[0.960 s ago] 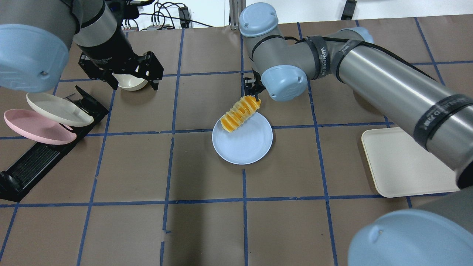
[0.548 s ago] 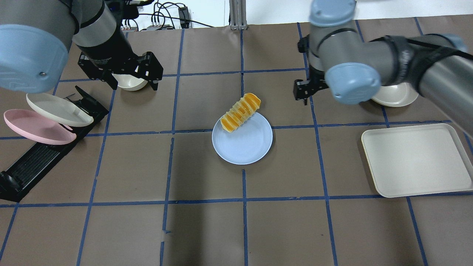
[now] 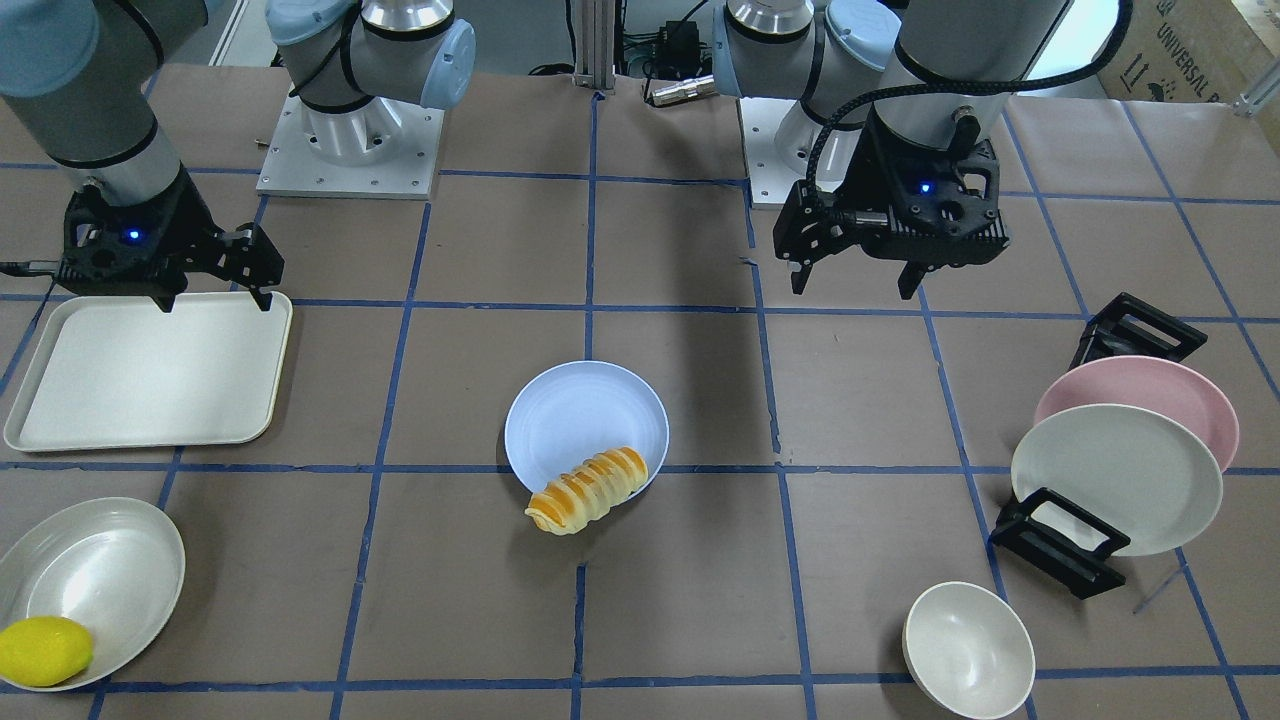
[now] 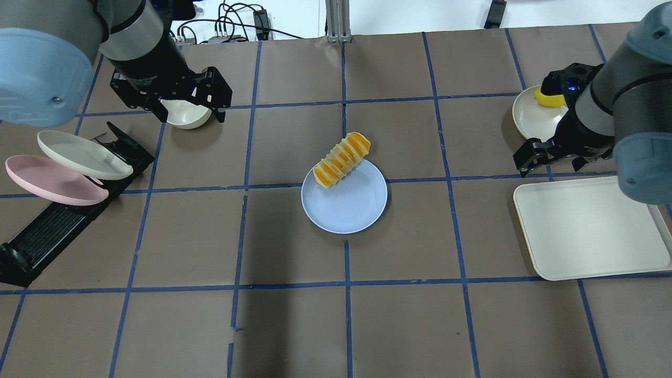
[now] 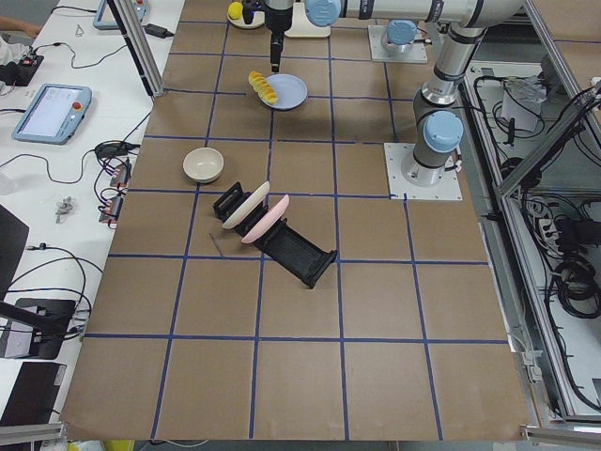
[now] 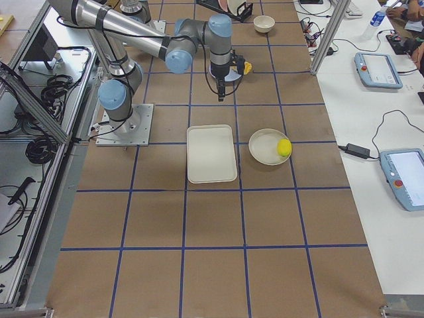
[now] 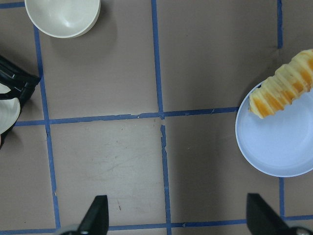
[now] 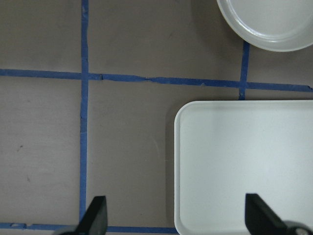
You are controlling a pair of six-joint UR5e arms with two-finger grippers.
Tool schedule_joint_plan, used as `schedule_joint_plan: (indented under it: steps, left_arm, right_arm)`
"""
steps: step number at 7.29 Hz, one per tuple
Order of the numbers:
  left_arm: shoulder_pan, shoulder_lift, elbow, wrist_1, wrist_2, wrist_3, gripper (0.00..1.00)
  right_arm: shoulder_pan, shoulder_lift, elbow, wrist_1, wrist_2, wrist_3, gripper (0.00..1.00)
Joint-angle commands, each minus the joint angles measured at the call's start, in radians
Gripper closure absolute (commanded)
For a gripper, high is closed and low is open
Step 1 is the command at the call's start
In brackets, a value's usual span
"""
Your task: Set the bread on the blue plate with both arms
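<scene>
blue plate [image 4: 346,207] holds one end of the bread [image 4: 342,159]; the other end sticks out over its far rim. further, left gripper [image 4: 189,113] and right gripper [image 4: 548,164] hang spread apart, empty. placing looks nearly done; perhaps centring is left.

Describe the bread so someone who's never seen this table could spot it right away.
On the brown table with its blue tape grid, find the pale blue plate near the middle. The bread lies across that plate's rim on the side away from the robot. It is a twisted golden-orange roll with cream stripes, unlike the smooth yellow lemon.
</scene>
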Motion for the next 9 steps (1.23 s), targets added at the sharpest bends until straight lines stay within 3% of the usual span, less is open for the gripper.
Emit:
schedule_joint_plan:
  steps: [1, 4, 7, 9]
  left_arm:
    - [0.01, 0.01, 0.005, 0.001, -0.011, -0.015, 0.0]
    - [0.01, 0.012, 0.005, 0.001, -0.011, -0.015, 0.0]
    - [0.01, 0.015, 0.004, -0.002, -0.01, -0.015, 0.0]
    - [0.01, 0.018, 0.001, -0.004, -0.01, -0.015, 0.0]
  right_arm:
    - [0.0, -0.002, -0.066, 0.006, 0.088, -0.002, 0.01]
    - [0.032, 0.004, -0.104, 0.041, 0.091, 0.014, 0.01]
    - [0.156, 0.087, -0.212, 0.073, 0.066, 0.138, 0.01]
    - [0.183, 0.093, -0.216, 0.081, 0.068, 0.233, 0.0]
